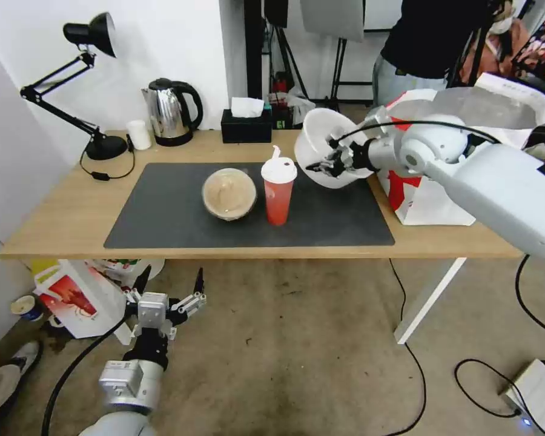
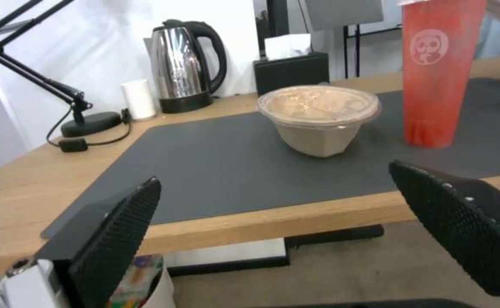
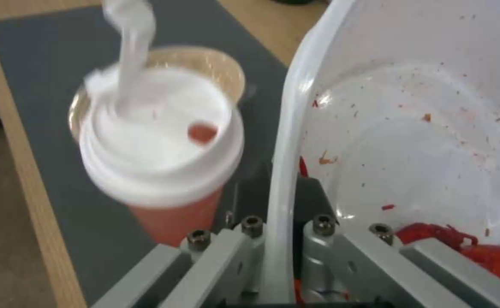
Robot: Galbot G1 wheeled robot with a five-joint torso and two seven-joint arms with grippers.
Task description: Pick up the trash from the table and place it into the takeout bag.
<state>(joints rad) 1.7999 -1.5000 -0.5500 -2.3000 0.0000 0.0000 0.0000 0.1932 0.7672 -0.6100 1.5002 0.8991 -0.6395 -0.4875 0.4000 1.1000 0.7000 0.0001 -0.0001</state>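
We hold the white bowl (image 1: 324,145) tilted in the air above the mat's (image 1: 163,218) far right corner, our right gripper (image 1: 332,161) pinching its rim, beside the takeout bag (image 1: 430,194) standing at the table's (image 1: 54,224) right end. Part of the bag hides behind our right arm. The red cup (image 1: 278,191) stands just beside the bowl, with the lidded container (image 1: 229,192) next to it at mid-mat. Our left gripper (image 1: 169,289) is held level in front of the table's front edge, a little above the table top, fingers spread, over open floor. A kettle (image 1: 171,112), lamp (image 1: 91,85) and tissue box (image 1: 246,124) line the back edge.
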